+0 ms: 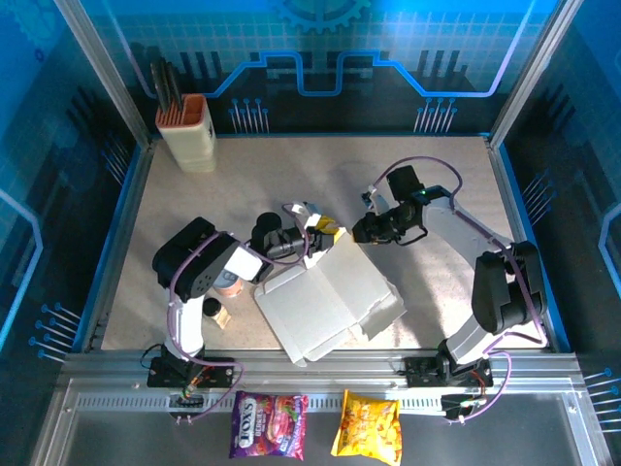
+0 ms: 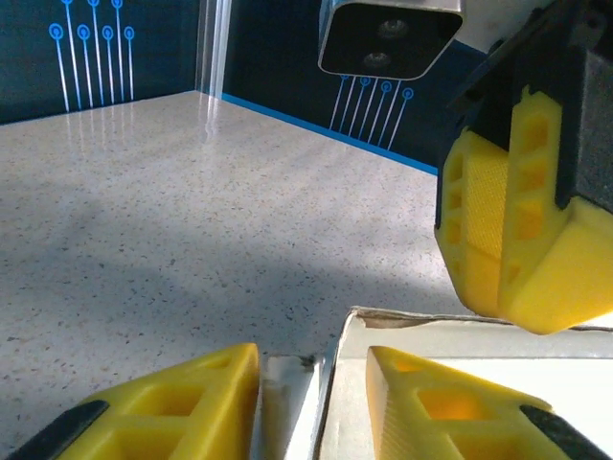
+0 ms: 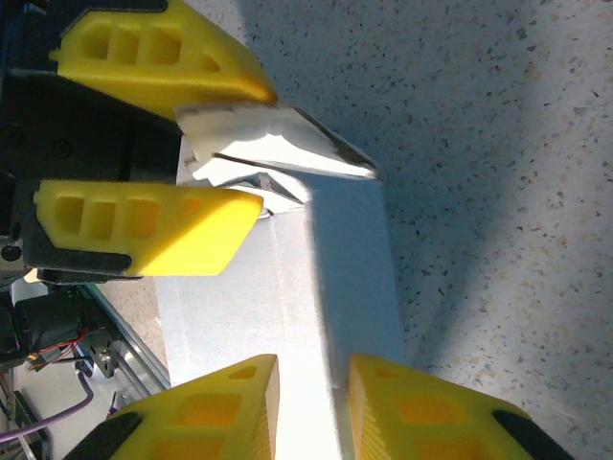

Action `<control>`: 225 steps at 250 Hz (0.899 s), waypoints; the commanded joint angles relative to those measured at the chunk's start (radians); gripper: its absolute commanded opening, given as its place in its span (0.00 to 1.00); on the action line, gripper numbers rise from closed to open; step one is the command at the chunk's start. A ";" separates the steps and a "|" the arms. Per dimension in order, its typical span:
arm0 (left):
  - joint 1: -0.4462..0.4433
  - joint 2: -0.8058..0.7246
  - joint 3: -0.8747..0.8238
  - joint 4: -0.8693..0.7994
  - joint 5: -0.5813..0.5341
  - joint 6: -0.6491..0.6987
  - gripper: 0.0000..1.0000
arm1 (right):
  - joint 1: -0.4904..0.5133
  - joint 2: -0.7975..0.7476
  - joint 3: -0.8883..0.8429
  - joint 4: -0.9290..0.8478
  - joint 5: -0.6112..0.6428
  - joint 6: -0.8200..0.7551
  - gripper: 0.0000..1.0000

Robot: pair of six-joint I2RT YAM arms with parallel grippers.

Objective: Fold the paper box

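Note:
The paper box (image 1: pixel 330 301) lies part-folded in the middle of the table, white-grey with one long wall raised at its far side. My left gripper (image 1: pixel 325 233) reaches its far left corner, and in the left wrist view its open jaws (image 2: pixel 314 402) straddle the upright wall edge (image 2: pixel 335 383). My right gripper (image 1: pixel 360 231) meets the same far edge from the right. Its fingers (image 3: pixel 314 407) stand narrowly apart on either side of the raised wall (image 3: pixel 350 287), not clamped. A bent corner flap (image 3: pixel 278 144) sits between the left gripper's yellow fingers (image 3: pixel 144 225).
A cream holder with an orange top (image 1: pixel 186 131) stands at the back left. A small pinkish cylinder (image 1: pixel 228 283) and a dark bit (image 1: pixel 213 313) lie beside the left arm. Two snack bags (image 1: pixel 269 424) (image 1: pixel 367 424) rest on the near rail.

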State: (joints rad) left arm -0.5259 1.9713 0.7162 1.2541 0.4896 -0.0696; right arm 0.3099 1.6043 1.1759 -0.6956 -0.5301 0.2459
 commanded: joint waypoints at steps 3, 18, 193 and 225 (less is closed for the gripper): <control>-0.021 -0.080 -0.027 -0.042 -0.056 0.049 0.21 | 0.013 -0.049 -0.006 0.004 0.016 0.019 0.27; -0.029 -0.091 -0.041 -0.048 -0.062 0.063 0.16 | 0.013 -0.061 -0.004 -0.002 0.026 0.019 0.26; -0.052 -0.099 -0.103 0.039 -0.091 -0.050 0.28 | -0.014 -0.020 -0.078 -0.099 0.371 -0.098 0.48; -0.052 -0.138 -0.122 0.017 -0.111 -0.063 0.39 | 0.001 0.067 -0.089 -0.077 0.401 -0.088 0.48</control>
State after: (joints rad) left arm -0.5735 1.8942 0.6174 1.2621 0.4049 -0.1070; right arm 0.2882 1.6001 1.1049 -0.7692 -0.2070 0.1669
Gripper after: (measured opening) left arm 0.357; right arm 0.481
